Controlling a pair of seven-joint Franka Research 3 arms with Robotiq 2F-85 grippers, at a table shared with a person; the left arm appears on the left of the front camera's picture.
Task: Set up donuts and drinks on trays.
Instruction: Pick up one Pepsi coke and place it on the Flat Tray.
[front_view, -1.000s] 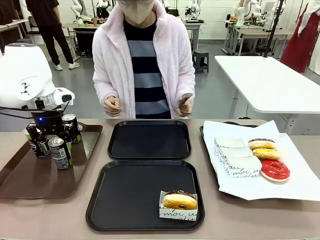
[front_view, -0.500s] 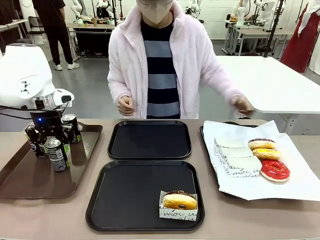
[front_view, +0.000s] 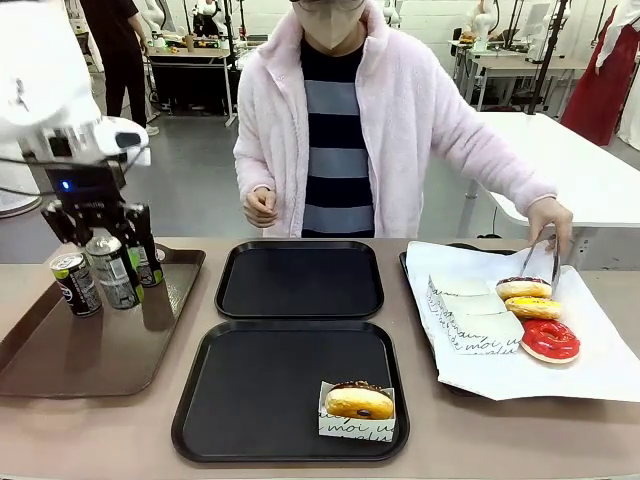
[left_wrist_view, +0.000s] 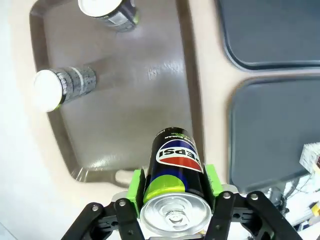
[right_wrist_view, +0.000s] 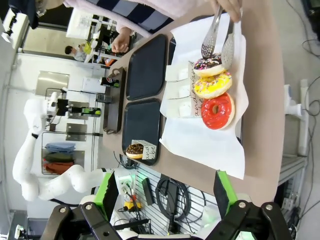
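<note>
My left gripper (front_view: 112, 248) is shut on a dark drink can (front_view: 113, 274) and holds it above the brown tray (front_view: 60, 365). In the left wrist view the can (left_wrist_view: 175, 165) sits between the green pads (left_wrist_view: 136, 186). Two more cans (front_view: 75, 284) (front_view: 152, 266) stand on that tray. Two black trays (front_view: 300, 308) (front_view: 290, 440) lie in the middle. A chocolate donut in a paper sleeve (front_view: 358, 402) sits in the near one. My right gripper (right_wrist_view: 165, 200) is open, high above the table. Three donuts (front_view: 533, 308) lie on white paper at the right.
A person stands across the table, and their hand holds metal tongs (front_view: 545, 258) over the chocolate donut (front_view: 522, 287) on the paper-lined tray (front_view: 420, 262). Folded white sleeves (front_view: 470, 315) lie beside the donuts. The far black tray holds nothing.
My left gripper has closed on the can and raised it off the brown tray. The person has reached across with tongs to the donuts on the paper.
</note>
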